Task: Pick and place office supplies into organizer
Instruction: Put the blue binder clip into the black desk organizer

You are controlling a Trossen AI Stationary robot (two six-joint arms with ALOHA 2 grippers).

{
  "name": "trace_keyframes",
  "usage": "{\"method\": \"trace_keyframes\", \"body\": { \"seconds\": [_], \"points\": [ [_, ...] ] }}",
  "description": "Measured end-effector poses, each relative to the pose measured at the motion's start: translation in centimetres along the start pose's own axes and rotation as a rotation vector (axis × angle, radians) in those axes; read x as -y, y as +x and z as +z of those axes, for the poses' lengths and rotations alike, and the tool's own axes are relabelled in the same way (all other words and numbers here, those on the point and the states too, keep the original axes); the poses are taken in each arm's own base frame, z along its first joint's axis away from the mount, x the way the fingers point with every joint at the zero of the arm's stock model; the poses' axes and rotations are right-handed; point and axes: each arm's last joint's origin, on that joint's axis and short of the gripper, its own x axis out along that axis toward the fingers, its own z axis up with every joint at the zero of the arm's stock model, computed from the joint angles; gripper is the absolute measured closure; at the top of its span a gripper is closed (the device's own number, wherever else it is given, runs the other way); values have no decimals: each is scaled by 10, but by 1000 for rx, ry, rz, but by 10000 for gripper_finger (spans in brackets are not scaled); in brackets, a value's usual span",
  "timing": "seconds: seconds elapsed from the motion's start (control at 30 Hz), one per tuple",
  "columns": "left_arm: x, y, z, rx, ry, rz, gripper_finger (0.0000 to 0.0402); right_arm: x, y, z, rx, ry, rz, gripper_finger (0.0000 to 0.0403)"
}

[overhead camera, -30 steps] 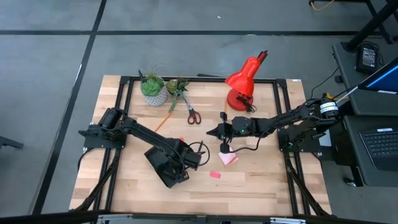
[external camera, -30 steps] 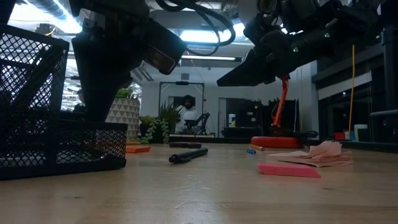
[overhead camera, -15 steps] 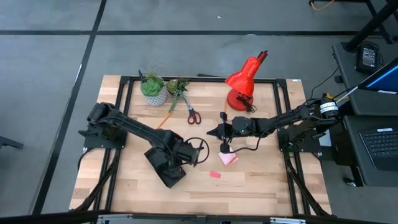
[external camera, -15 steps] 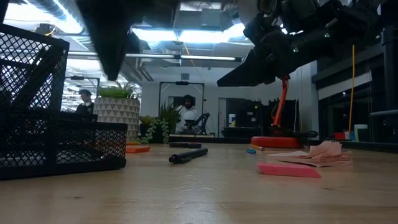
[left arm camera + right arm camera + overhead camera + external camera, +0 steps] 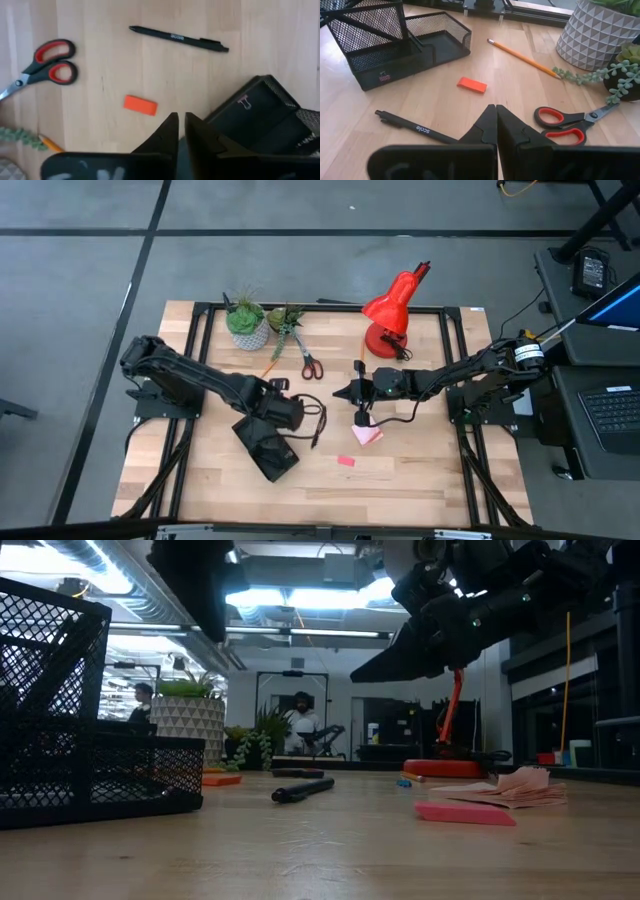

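Note:
The black mesh organizer (image 5: 265,450) stands on the wooden table at the near left. My left gripper (image 5: 181,122) hovers above its far end, pointing down, its fingers almost together with nothing between them. Beyond it lie an orange eraser (image 5: 140,105), a black pen (image 5: 177,38) and red-handled scissors (image 5: 42,65), all flat on the wood. My right gripper (image 5: 496,109) is shut and empty, raised above the table just far of the pink sticky-note pad (image 5: 367,435). A pink eraser (image 5: 345,461) lies nearer, and a pencil (image 5: 522,57) lies by the plants.
A red desk lamp (image 5: 390,310) stands at the far right. Two potted plants (image 5: 246,320) stand at the far left, with trailing stems beside the scissors. Bare wood lies along the near edge. People show in the room beyond the table.
My left gripper has risen from beside the organizer, well clear of the table, and drawn back toward the table's far edge. My right arm and the loose supplies have kept still.

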Motion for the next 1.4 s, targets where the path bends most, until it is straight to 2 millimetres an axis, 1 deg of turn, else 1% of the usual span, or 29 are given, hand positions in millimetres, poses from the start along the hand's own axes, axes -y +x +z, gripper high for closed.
{"method": "trace_keyframes", "body": {
  "seconds": [0.1,0.33,0.43,0.6,0.73,0.9,0.97,1.13,1.27,1.4],
  "points": [
    [-9,0,-9,77,-9,-12,397,0,0,0,-1,0,0,402],
    [-29,6,-39,228,-23,-32,400,1,0,-1,-7,-11,-2,402],
    [-34,12,-51,308,-15,-42,400,3,0,-4,-37,-45,-5,402],
    [-45,25,-66,390,53,-26,400,5,0,-8,-77,-14,-10,402],
    [-58,28,-70,416,81,-24,400,5,0,-8,-77,-16,-10,402],
    [-74,37,-73,486,87,-86,400,6,0,-8,-85,11,-45,392],
    [-78,42,-75,506,91,-101,400,6,-1,-10,-110,39,-66,382],
    [-85,46,-77,522,70,-89,400,5,-12,-19,-264,116,-62,347],
    [-85,45,-74,559,96,-77,400,0,-23,-22,-366,93,-41,316],
    [-85,41,-69,629,111,-89,399,0,-30,-21,-390,90,-37,288]
  ]
}}
